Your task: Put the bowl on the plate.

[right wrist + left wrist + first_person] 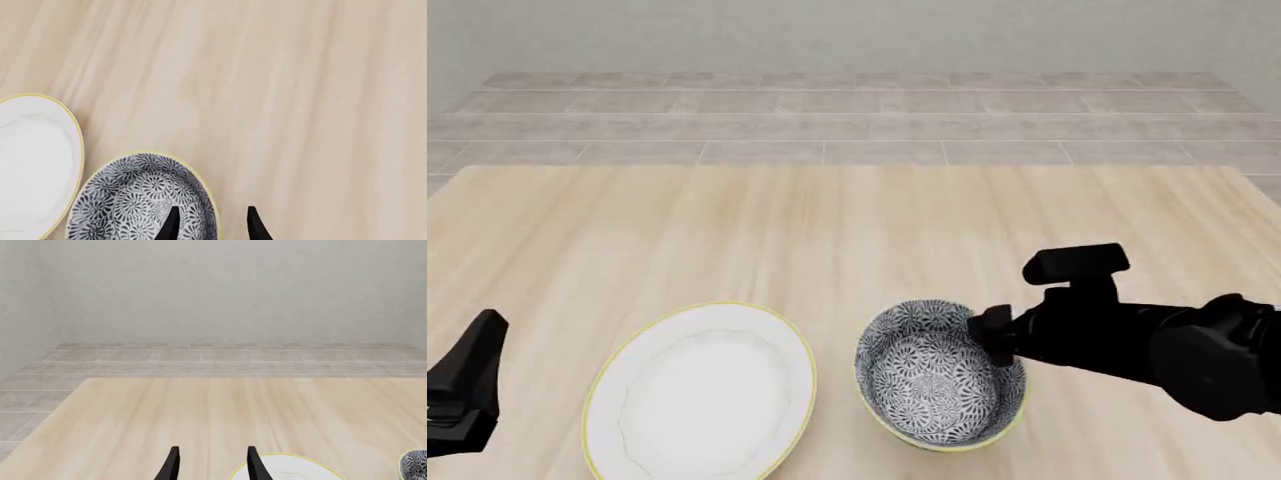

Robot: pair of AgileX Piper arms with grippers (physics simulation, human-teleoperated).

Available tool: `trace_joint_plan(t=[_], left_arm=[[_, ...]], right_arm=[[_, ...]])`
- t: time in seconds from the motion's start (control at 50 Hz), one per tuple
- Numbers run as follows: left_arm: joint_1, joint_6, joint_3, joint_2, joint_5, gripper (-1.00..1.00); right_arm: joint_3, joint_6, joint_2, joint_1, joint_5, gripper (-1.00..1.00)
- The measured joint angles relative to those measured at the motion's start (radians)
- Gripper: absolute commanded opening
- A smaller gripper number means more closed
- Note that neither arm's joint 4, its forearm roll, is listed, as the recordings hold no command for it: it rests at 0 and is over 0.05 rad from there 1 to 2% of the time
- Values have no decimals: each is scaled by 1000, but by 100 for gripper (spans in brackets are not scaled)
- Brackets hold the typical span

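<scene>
On the table point(827, 230), near edge: two dishes side by side, each apart from the other by a narrow strip of wood.
Plate point(701, 392): white with a thin yellow rim, lying flat, to the left of the bowl; nothing on it.
Bowl point(938, 388): grey-and-white flower pattern, yellow rim, standing on the wood just right of the plate, not on it.
Right claw point(210, 222): the arm comes in from the right at the bowl's right rim. In the right wrist view the two dark fingers point(172, 223) are apart, one over the inside of the bowl and one outside the rim, so the wall is between them. I cannot tell if they touch it.
Left claw point(212, 463): low at the near left corner, well left of the plate. Its fingers are apart with only bare wood between them; the plate's rim shows just beside one finger.
Behind the table: a grey tiled floor point(854, 110) and a plain pale wall point(854, 30).
</scene>
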Motion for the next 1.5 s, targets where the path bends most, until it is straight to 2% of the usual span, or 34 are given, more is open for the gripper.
trace_joint_plan(t=[1.5], left_arm=[[0,0,0,0,0,100]], right_arm=[[74,73,144,47,-148,100]])
